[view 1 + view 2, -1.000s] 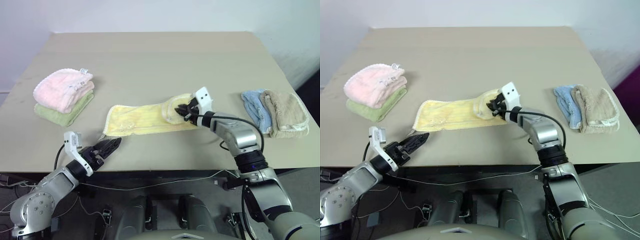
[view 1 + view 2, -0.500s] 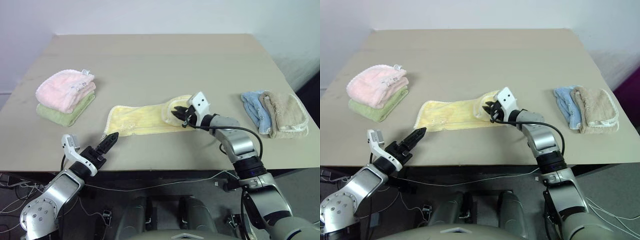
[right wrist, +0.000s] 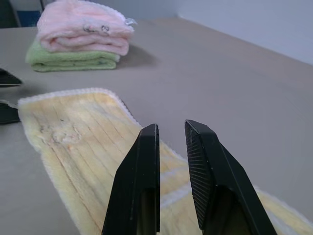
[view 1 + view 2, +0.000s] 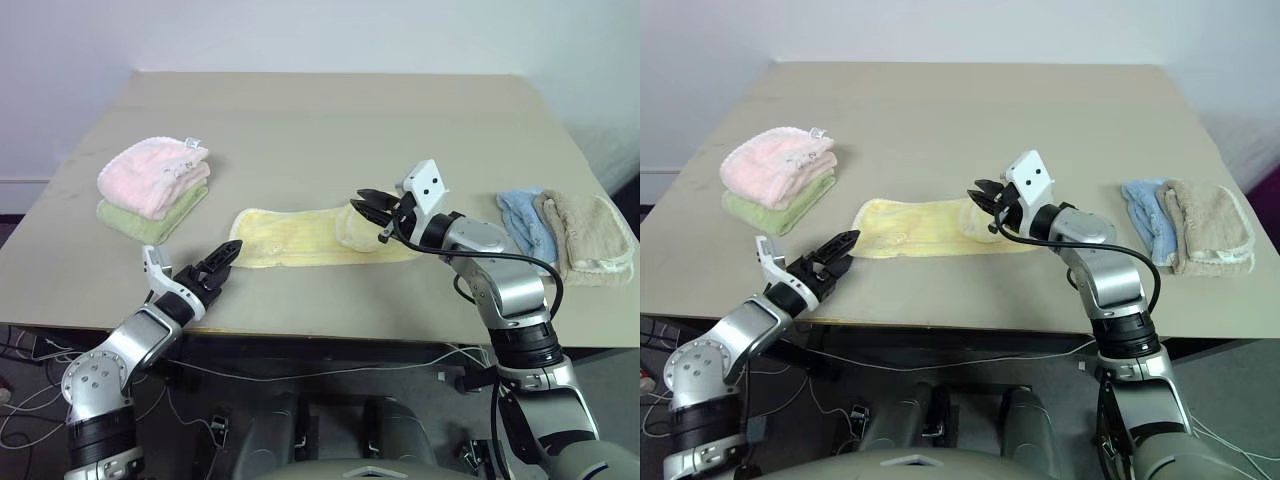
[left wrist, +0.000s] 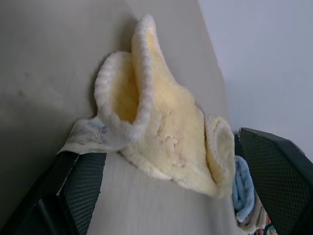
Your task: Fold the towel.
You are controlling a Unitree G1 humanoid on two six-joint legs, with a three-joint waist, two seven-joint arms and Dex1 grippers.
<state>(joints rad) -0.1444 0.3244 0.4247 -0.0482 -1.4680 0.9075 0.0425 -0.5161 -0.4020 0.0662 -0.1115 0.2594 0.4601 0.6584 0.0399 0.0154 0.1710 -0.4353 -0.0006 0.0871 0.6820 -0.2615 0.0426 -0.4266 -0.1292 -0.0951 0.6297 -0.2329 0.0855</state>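
The towel [image 4: 300, 238] is pale yellow and lies flat as a long strip across the table's front middle, its right end lapped over itself [image 4: 355, 225]. My left gripper [image 4: 224, 260] is open at the towel's left end, close to the table top. In the left wrist view its fingers [image 5: 80, 181] stand wide apart on either side of the towel's corner [image 5: 146, 122], with a small cloth tag beside one of them. My right gripper [image 4: 362, 203] hovers above the lapped right end. Its fingers [image 3: 142, 161] are slightly open with nothing between them.
A pink folded towel [image 4: 155, 172] sits on a green one [image 4: 150, 222] at the left of the table [image 4: 330, 120]. A blue cloth [image 4: 520, 215] and a beige folded towel [image 4: 590, 235] lie at the right edge. Cables hang below the front edge.
My left gripper has moved forward to the towel's left corner and rolled. My right gripper has risen off the towel's right end. The head view has also shifted.
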